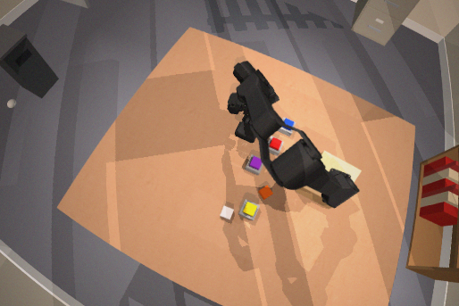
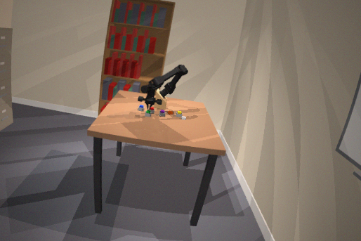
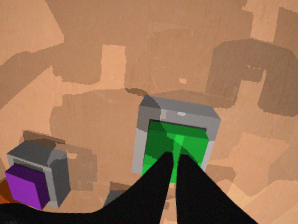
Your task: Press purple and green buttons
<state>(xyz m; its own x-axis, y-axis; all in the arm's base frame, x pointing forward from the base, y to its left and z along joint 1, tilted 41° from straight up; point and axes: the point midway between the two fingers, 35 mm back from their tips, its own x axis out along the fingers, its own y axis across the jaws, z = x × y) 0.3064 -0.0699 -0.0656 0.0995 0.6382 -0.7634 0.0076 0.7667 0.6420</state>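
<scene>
The green button [image 2: 148,112] [image 3: 167,136] has a green cap in a grey housing; in the top view the arm hides it. My gripper [image 2: 149,107] [image 3: 174,160] is shut with nothing held. Its fingertips are over the near part of the green cap in the wrist view, pointing down at it; I cannot tell if they touch it. The purple button [image 1: 255,163] [image 2: 162,112] [image 3: 26,186] stands off to the left in the wrist view, its cap raised, apart from the fingers.
A red button [image 1: 275,144] and a blue button [image 1: 288,123] stand near the arm. A yellow button [image 1: 250,209] [image 2: 179,112] stands beyond the purple one. An orange block [image 1: 265,192] lies between purple and yellow. A white block [image 1: 227,212] [image 2: 183,118] lies beside yellow.
</scene>
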